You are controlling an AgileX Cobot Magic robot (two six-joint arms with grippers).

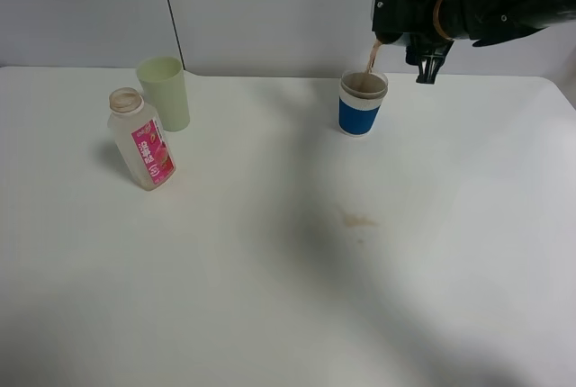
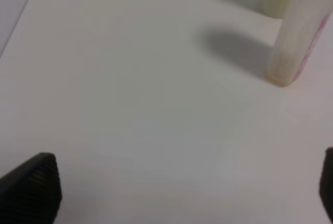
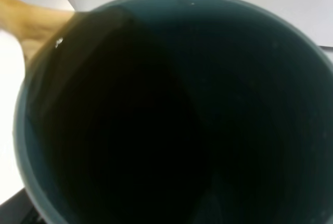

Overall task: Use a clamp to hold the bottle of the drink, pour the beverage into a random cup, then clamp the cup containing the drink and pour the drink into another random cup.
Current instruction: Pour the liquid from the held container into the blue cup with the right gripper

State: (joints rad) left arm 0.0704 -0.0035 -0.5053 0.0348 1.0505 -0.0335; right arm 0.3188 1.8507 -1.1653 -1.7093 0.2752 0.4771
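The right gripper [image 1: 423,31] is up high at the back of the table [image 1: 288,315], shut tight on the teal cup [image 3: 291,78], which is tipped over on its side. Brown tea [image 1: 370,58] runs off the cup's lip in a thin stream and lands in the blue cup [image 1: 362,104], which stands right under it and looks nearly full. The tea could spill over the top if the pour goes on too long. The stream could also miss if the teal cup tips too fast or slides sideways, because the blue cup's mouth is small. There is already a little brown spot [image 1: 358,220] on the table nearby. The left gripper [image 2: 171,203] hangs high over bare table with its fingers wide apart, holding nothing. The bottle [image 1: 141,139] with the pink label stands far off to the left, just beside a pale green cup [image 1: 164,93]. Nothing is in the way of the pour.
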